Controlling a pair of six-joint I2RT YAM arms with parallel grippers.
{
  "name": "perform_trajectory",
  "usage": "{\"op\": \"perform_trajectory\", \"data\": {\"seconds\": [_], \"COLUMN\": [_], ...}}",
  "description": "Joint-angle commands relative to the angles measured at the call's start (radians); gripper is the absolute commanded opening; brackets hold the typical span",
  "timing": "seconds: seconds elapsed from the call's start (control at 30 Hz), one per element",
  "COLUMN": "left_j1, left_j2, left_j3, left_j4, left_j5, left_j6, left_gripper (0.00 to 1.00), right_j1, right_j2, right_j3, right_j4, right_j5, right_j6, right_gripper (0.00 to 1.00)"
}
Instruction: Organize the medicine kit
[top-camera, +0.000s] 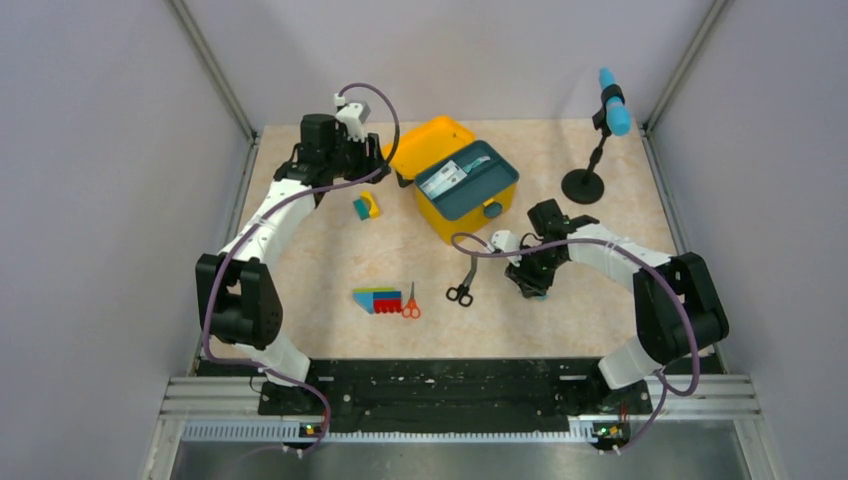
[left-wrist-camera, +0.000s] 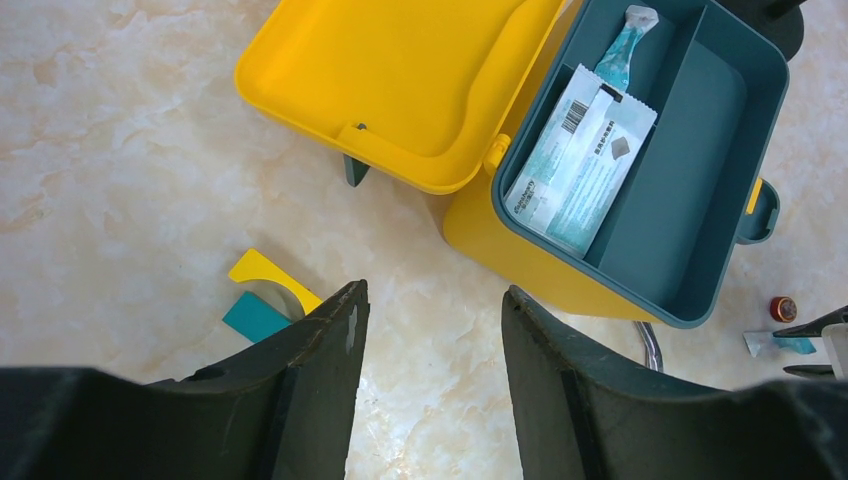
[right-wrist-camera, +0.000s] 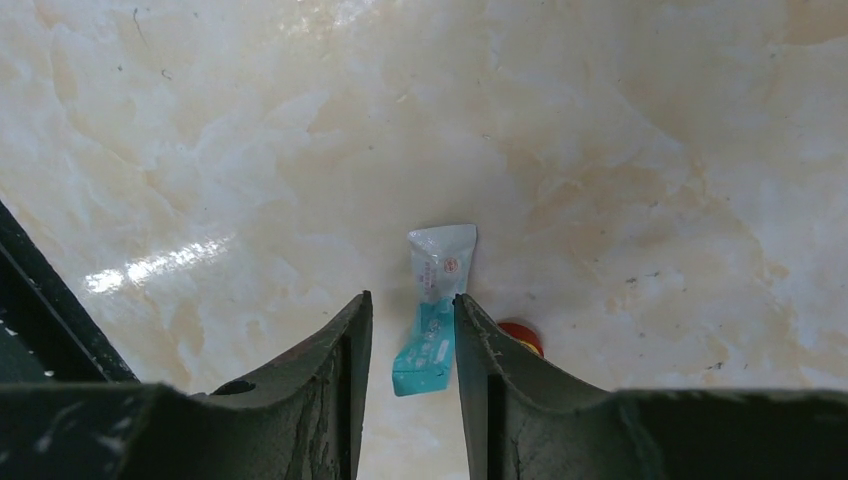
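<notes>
Two grippers hang over the marbled table (top-camera: 330, 250), and we take them in turn. The left gripper (left-wrist-camera: 435, 300) hovers just left of the medicine kit (top-camera: 452, 222), its fingers (left-wrist-camera: 320, 350) spread part way with only bare tabletop between them; it holds nothing. The right gripper (right-wrist-camera: 412, 305) points down at the table to the right of the kit and nearer the arms' bases. Its jaws are drawn in part way and stand on either side of a small white and teal sachet (right-wrist-camera: 440, 265) lying flat. We see the sachet against one finger and a strip of table between it and the other, so the jaws are not clamped on it. A small red round thing (right-wrist-camera: 520, 335) lies just beside that first finger. The kit sits toward the far middle of the table with its yellow lid (left-wrist-camera: 400, 70) thrown back to the left. A dark teal tray (left-wrist-camera: 700, 190) rests in the box, and white and teal packets (left-wrist-camera: 580, 160) lie in the compartment next to the lid. A yellow and teal block (left-wrist-camera: 262, 295) lies near the left gripper. Closer to the bases we find black scissors (top-camera: 462, 285), and orange scissors (top-camera: 410, 303) just beside a multicoloured block (top-camera: 377, 300). A black stand (top-camera: 585, 183) with a blue top is at the far right.
</notes>
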Motion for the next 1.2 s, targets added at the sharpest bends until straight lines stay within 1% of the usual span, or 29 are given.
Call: {"op": "perform_trajectory", "data": {"seconds": [0.0,0.23,0.33,0.37,0.43,0.53,0.63,0.73,0.87,0.9,0.97,1.1,1.17], "left_j1": [0.003,0.003,0.003,0.003,0.003,0.004,0.003,0.003,0.003,0.003,0.003,0.003,0.003], "left_j2": [-0.043,-0.038,-0.038,-0.038,-0.038,-0.041,-0.042,-0.045,-0.045,-0.045,-0.047,-0.054,-0.061], "left_j3": [0.003,0.016,0.016,0.017,0.016,0.017,0.015,0.009,0.005,0.004,0.003,-0.006,-0.011], "left_j4": [0.025,0.026,0.028,0.029,0.032,0.03,0.027,0.033,0.041,0.045,0.05,0.056,0.056], "left_j5": [0.002,0.009,0.01,0.01,0.012,0.01,0.011,0.014,0.017,0.016,0.018,0.014,0.014], "left_j6": [-0.014,-0.024,-0.026,-0.028,-0.03,-0.027,-0.026,-0.029,-0.03,-0.031,-0.031,-0.031,-0.029], "left_gripper": [0.57,0.57,0.57,0.57,0.57,0.57,0.57,0.57,0.57,0.57,0.57,0.57,0.57], "right_j1": [0.019,0.051,0.06,0.061,0.063,0.063,0.049,0.047,0.037,0.029,0.005,-0.006,-0.007], "right_j2": [0.014,0.038,0.045,0.045,0.035,-0.011,-0.092,-0.143,-0.118,-0.101,-0.067,0.012,0.075], "right_j3": [-0.013,-0.056,-0.073,-0.073,-0.057,0.018,0.137,0.254,0.4,0.429,0.474,0.512,0.552], "right_j4": [-0.006,0.068,0.105,0.11,0.1,0.042,-0.023,-0.108,-0.136,-0.126,-0.054,0.195,0.261], "right_j5": [0.026,0.106,0.132,0.134,0.125,0.077,-0.051,-0.156,-0.162,-0.163,-0.169,-0.195,-0.201], "right_j6": [-0.051,-0.056,-0.046,-0.045,-0.04,-0.047,-0.09,-0.219,-0.445,-0.507,-0.586,-0.69,-0.752], "right_gripper": [0.35,0.17,0.13,0.11,0.0,0.0,0.0,0.0,0.0,0.0,0.0,0.0,0.0]}}
